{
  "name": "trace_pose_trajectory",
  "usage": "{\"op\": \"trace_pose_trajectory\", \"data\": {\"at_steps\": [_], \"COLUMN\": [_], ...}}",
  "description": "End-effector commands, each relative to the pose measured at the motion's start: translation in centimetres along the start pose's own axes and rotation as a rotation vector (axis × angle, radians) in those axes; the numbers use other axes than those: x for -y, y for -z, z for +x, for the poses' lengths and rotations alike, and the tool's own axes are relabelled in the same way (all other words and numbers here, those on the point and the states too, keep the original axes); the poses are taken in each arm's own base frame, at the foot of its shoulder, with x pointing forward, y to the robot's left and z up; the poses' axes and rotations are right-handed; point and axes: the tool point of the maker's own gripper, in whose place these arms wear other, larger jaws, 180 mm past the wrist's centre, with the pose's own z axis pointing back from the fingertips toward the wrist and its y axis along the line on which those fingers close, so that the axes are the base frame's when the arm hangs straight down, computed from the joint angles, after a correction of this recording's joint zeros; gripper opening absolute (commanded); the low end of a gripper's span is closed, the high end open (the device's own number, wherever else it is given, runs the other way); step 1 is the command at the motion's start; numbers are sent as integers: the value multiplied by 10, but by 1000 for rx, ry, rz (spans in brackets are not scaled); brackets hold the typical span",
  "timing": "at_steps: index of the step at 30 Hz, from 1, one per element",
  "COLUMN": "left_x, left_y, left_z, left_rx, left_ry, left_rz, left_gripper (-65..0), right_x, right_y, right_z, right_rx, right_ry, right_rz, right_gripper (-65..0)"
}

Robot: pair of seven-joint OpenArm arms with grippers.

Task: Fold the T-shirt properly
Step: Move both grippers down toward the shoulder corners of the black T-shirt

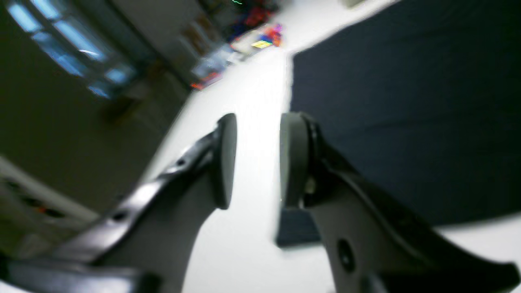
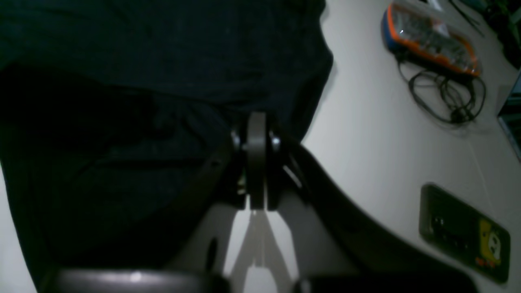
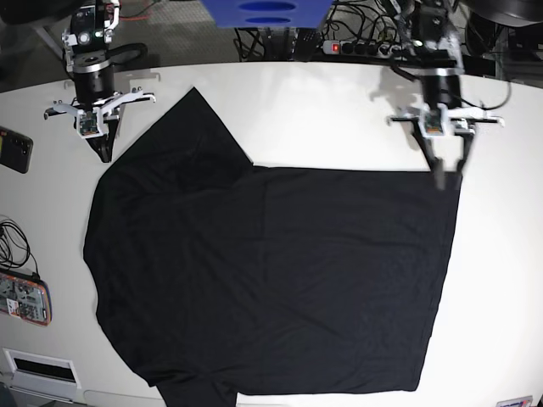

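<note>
Your T-shirt: one, black, lying spread on one white surface (image 3: 501, 280) | your two grippers: left fingers (image 1: 230, 162) spread apart, right fingers (image 2: 257, 162) pressed together | one black T-shirt (image 3: 280, 271) below both

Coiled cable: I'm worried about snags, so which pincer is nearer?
Right. The right pincer is at the T-shirt side nearest the cable; the left pincer, at the opposite side.

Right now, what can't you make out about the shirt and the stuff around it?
- Black cloth T-shirt's underside: hidden in the base view by its own upper layer.
- Its lowest end: cut off by the base view's bottom edge.
- Small colourful items on the white table: too blurred to name in the left wrist view.
- Dark rectangular object's far end: cut off by the base view's left edge.
</note>
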Motion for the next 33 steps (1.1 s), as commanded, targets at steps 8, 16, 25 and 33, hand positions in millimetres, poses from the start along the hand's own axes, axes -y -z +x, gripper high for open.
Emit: {"op": "trace_pose_trajectory", "data": {"at_steps": [8,16,25,33], "left_x": [-2,10,-4,-5], "left_y": [11,5,9,12], "left_z": [25,31,26,24], "left_rx": [147,186,95,97], "left_ry": [337,526,687,793], "left_rz": [-60,-114,-74,-82], "left_gripper": [-447,-261,-265,-258], "right_x": [-24,-54,-55,-59], "right_y": [-20,-28,-29,-32], "right_z": [-41,-57,-57,-57], "right_rx": [-196,-260,-257,-230], "right_ry": [-525,-562,-565,-683], "right_rz": [157,211,219,247], "right_gripper": [-648,-524,-369,-370]}}
